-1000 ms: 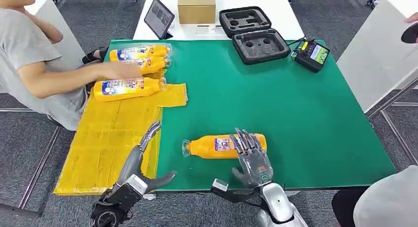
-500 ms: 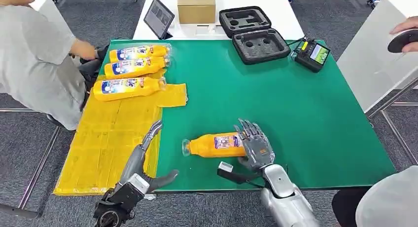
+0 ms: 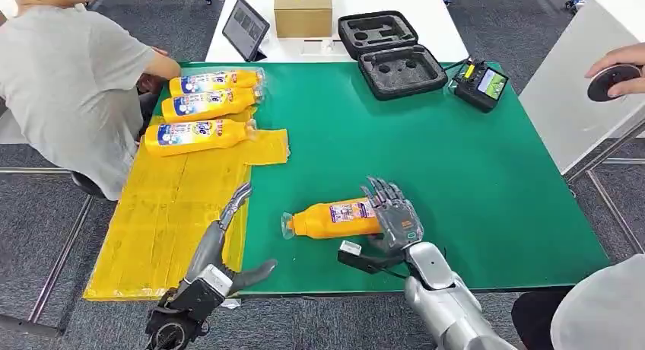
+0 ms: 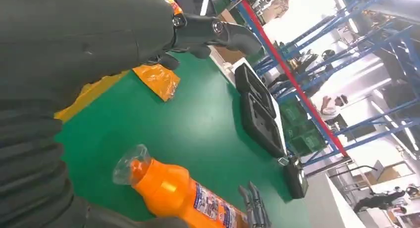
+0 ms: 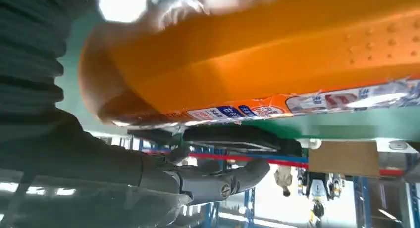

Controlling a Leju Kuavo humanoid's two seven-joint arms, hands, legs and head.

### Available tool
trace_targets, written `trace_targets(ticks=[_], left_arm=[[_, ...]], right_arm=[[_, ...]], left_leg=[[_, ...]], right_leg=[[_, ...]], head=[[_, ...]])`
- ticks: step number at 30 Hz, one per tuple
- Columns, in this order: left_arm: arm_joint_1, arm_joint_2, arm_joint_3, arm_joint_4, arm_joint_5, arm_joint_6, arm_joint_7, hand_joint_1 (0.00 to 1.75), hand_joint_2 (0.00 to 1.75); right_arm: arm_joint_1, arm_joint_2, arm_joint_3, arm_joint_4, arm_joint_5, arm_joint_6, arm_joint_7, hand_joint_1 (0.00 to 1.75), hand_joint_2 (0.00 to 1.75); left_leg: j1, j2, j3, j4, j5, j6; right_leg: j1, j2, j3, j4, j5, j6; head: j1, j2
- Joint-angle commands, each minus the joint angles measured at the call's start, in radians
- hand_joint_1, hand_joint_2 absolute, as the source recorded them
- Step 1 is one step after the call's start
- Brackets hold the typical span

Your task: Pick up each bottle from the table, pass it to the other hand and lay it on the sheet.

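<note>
Lying on its side on the green bench (image 3: 456, 175), an orange bottle (image 3: 331, 221) sits toward six o'clock of the surface, its clear cap pointing to nine o'clock and its base under the right hand (image 3: 394, 217). That hand rests over the base end with its fingers (image 3: 380, 192) laid across the top of the bottle; the right wrist view shows the orange body close against the palm and a finger curving beneath it, but whether the bottle is gripped or merely touched cannot be told. The left hand (image 3: 224, 247) hovers at about seven o'clock, at the edge where the yellow sheet (image 3: 163, 213) meets the green, fingers spread apart and holding nothing; the bottle lies near it, at its three o'clock, not touching.

Three more bottles (image 3: 199, 106) lie side by side at ten o'clock, on the far end of the sheet. A person in a grey shirt (image 3: 68, 84) sits just beside them, off the bench edge. At twelve o'clock stand a tablet (image 3: 245, 27), a cardboard box (image 3: 303, 9) and an open black case (image 3: 392, 53), with a controller (image 3: 481, 84) at one o'clock.
</note>
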Motion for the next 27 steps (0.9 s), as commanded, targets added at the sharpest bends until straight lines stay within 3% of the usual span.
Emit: trace_targets(ticks=[1,7,8,9,10,16,27], left_arm=[[-0.028,0.003,-0.017,0.041,-0.005,0.014,0.008,0.0,1.75],[-0.024,0.001,-0.019,0.035,-0.01,0.014,0.008,0.0,1.75],[-0.034,0.002,-0.02,0.041,-0.012,0.014,0.009,0.0,1.75],[-0.034,0.002,-0.02,0.041,-0.012,0.014,0.009,0.0,1.75],[-0.044,0.004,-0.02,0.05,-0.011,0.012,0.01,0.0,1.75],[-0.062,-0.003,-0.022,0.063,-0.005,0.004,0.014,0.0,1.75],[-0.062,-0.003,-0.022,0.063,-0.005,0.004,0.014,0.0,1.75]], right_arm=[[-0.075,0.022,-0.01,0.217,-0.075,0.105,-0.043,0.0,1.75],[-0.094,0.017,0.003,0.255,-0.078,0.252,0.003,0.0,1.75],[-0.094,0.016,0.003,0.257,-0.083,0.272,0.002,0.28,1.75],[-0.094,0.016,0.003,0.257,-0.083,0.272,0.002,1.57,1.75],[-0.098,0.016,0.002,0.262,-0.093,0.301,-0.006,1.75,1.75],[-0.111,0.011,-0.006,0.283,-0.114,0.382,0.001,1.75,1.75],[-0.111,0.011,-0.006,0.283,-0.114,0.382,0.001,1.75,1.75]], left_leg=[[0.001,-0.001,0.006,-0.001,-0.002,-0.002],[0.001,0.0,0.009,-0.001,-0.001,-0.002],[0.001,0.0,0.01,-0.001,-0.001,-0.002],[0.001,0.0,0.011,-0.001,-0.001,-0.003],[0.001,-0.001,0.012,-0.001,-0.001,-0.004],[0.002,-0.002,0.018,-0.001,-0.001,-0.004],[0.001,-0.001,0.024,-0.002,-0.002,-0.001]], right_leg=[[0.001,0.002,0.005,-0.001,-0.002,-0.002],[0.001,0.002,0.008,-0.002,-0.001,-0.002],[0.001,0.002,0.008,-0.002,0.0,-0.001],[0.001,0.002,0.009,-0.001,0.0,-0.001],[0.001,0.003,0.01,-0.002,0.0,-0.002],[0.001,0.002,0.005,-0.002,-0.001,-0.004],[0.001,0.003,0.022,-0.003,0.0,-0.001]], head=[[0.0,0.0],[0.0,0.0],[0.0,0.0],[0.0,0.0],[0.0,0.0],[0.0,0.0],[0.0,0.0]])
